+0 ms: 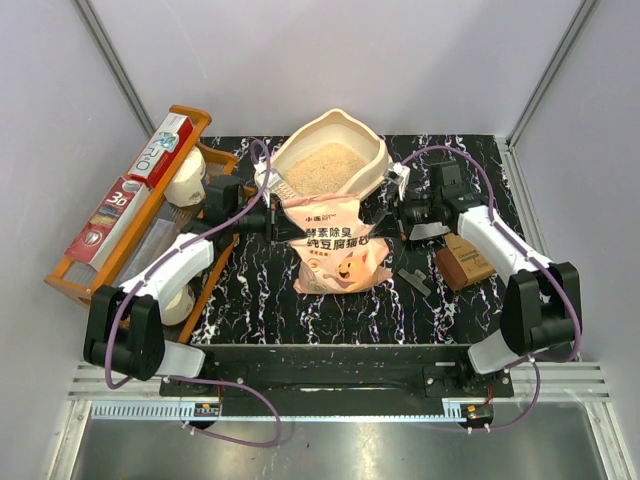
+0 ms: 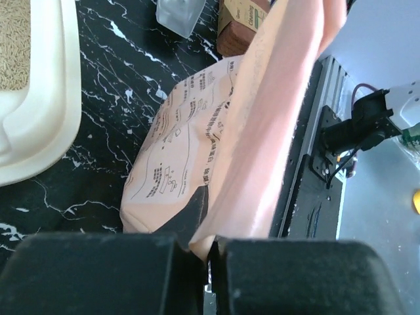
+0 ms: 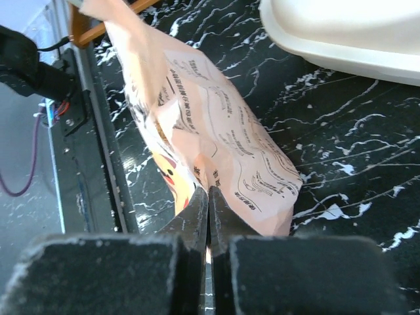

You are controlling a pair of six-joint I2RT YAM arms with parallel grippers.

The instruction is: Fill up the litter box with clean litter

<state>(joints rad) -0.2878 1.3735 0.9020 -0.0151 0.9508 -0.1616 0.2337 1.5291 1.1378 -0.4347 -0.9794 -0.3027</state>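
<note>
Black marble-pattern table (image 1: 250,300) inside a pale-walled enclosure; both arms reach in from the near edge and meet at mid-table; litter box (image 1: 372,150) sits at the far centre, peaked rim at its far end, near rim just behind the top of the pink bag (image 1: 335,250); clean litter (image 1: 325,165) is inside the box as a pale sandy layer over the visible floor; bag stands roughly upright between the two grippers, printed cat face toward the arm bases, bottom end resting on the table; left gripper (image 2: 211,252) fingers pressed together with the bag's side edge pinched between them; right gripper (image 3: 209,216) same on the opposite edge, fingers tight on a thin fold of bag; right wrist view shows the bag's text side and the box's cream wall apart from it, bare table between; orange rack (image 1: 75,270) along the left edge holds long red-and-white cartons; brown box (image 1: 465,262) on the table beside the right arm, right of the bag.
</note>
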